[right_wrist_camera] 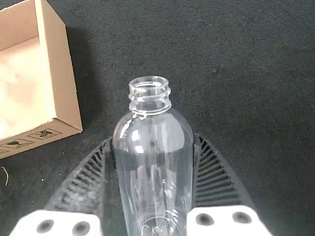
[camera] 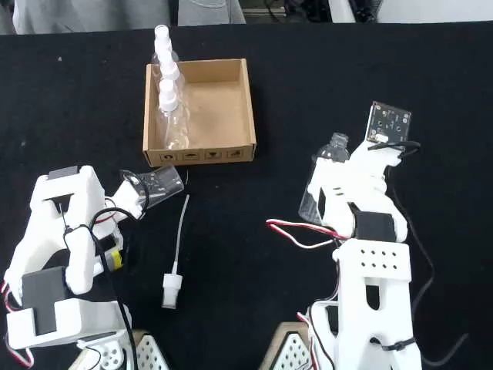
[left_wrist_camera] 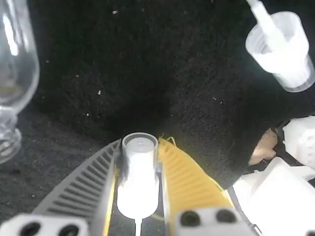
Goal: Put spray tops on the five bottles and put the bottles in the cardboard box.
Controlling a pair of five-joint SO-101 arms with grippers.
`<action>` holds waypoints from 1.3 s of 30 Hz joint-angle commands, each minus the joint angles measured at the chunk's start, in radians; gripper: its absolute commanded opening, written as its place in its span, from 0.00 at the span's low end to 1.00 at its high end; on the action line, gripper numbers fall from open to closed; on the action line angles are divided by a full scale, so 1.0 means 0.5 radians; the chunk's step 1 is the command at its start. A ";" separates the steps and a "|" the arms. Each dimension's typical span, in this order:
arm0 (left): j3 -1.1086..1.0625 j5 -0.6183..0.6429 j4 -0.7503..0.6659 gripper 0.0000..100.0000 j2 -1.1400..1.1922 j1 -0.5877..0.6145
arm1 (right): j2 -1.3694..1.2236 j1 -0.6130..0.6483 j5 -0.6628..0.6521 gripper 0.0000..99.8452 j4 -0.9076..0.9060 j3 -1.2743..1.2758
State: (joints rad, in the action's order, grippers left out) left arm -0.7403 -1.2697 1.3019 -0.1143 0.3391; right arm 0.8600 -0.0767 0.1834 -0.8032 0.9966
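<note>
Your right gripper [right_wrist_camera: 153,142] is clamped on a clear plastic bottle [right_wrist_camera: 150,123], one ribbed finger pressed against each side of its body. The bottle is see-through and bare. It has a rounded shoulder, a short threaded neck and an open mouth with nothing screwed on. Its long axis runs straight out along the fingers, mouth leading. In the high view that puts the neck toward the far side of the black table [camera: 308,77], leaning a little to the right, with the base back toward the arm. It sits well to the right of the cardboard box [camera: 200,155] and is not touching it. Your left gripper [left_wrist_camera: 140,141] is closed narrowly around a spray top [left_wrist_camera: 139,182]. This is a white pump body under a small clear cap, pinched between the grey finger and the yellow finger, with the cap end pointing outward past the fingertips. A second bare bottle [camera: 160,185] lies on the table just beside the front of the left arm, close to the near wall of the box. A loose spray top [camera: 172,290] lies flat on the table between the two arms, head toward you and its thin dip tube stretching away toward the box. Three capped bottles [camera: 171,108] lie in a row along the box's left side, spray heads toward the far wall.
</note>
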 commanded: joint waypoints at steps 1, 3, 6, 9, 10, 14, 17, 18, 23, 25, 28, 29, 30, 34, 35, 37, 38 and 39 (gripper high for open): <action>0.106 0.123 0.034 0.03 -0.034 -0.023 | 0.084 0.043 -0.015 0.06 0.061 -0.017; 0.127 0.163 0.034 0.03 -0.034 -0.023 | 0.084 0.052 -0.009 0.06 0.061 -0.017; 0.170 0.236 0.034 0.03 -0.034 -0.020 | 0.084 0.055 -0.006 0.06 0.061 -0.017; 0.216 0.353 0.034 0.03 -0.034 -0.020 | 0.084 0.055 -0.006 0.06 0.061 -0.020; 0.222 0.368 0.034 0.03 -0.034 -0.020 | 0.084 0.058 -0.006 0.06 0.061 -0.020; 0.229 0.390 0.034 0.03 -0.034 -0.023 | 0.084 0.107 -0.006 0.06 0.061 -0.017; 0.222 0.396 0.034 0.03 -0.071 -0.017 | 0.084 0.120 -0.006 0.06 0.061 -0.014; 0.210 0.414 0.034 0.03 -0.107 -0.014 | 0.084 0.120 -0.006 0.06 0.061 -0.011; 0.189 0.519 0.104 0.03 -0.405 -0.023 | 0.084 0.150 -0.018 0.06 0.160 0.054; 0.189 0.601 0.104 0.03 -0.509 -0.048 | 0.084 0.175 -0.021 0.06 0.212 0.094; 0.186 0.709 0.114 0.03 -0.647 -0.075 | 0.084 0.184 -0.021 0.06 0.233 0.109; 0.186 0.740 0.117 0.03 -0.690 -0.091 | 0.084 0.184 -0.021 0.06 0.233 0.109; 0.186 0.779 0.117 0.03 -0.727 -0.100 | 0.084 0.184 -0.021 0.06 0.233 0.109; 0.186 0.914 0.104 0.03 -0.884 -0.103 | 0.084 0.184 -0.021 0.06 0.233 0.109; 0.189 0.945 0.101 0.03 -0.927 -0.103 | 0.084 0.184 -0.021 0.06 0.233 0.109; 0.192 1.007 0.101 0.03 -1.003 -0.103 | 0.084 0.184 -0.021 0.06 0.233 0.109; 0.192 1.031 0.101 0.03 -1.043 -0.103 | 0.084 0.184 -0.021 0.06 0.233 0.109; 0.192 1.053 0.101 0.03 -1.080 -0.103 | 0.084 0.184 -0.021 0.06 0.233 0.109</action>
State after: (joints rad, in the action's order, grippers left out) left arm -0.6743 -0.7848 1.3571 -0.5777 0.3023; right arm 0.8600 -0.0123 0.1834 -0.7142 1.0610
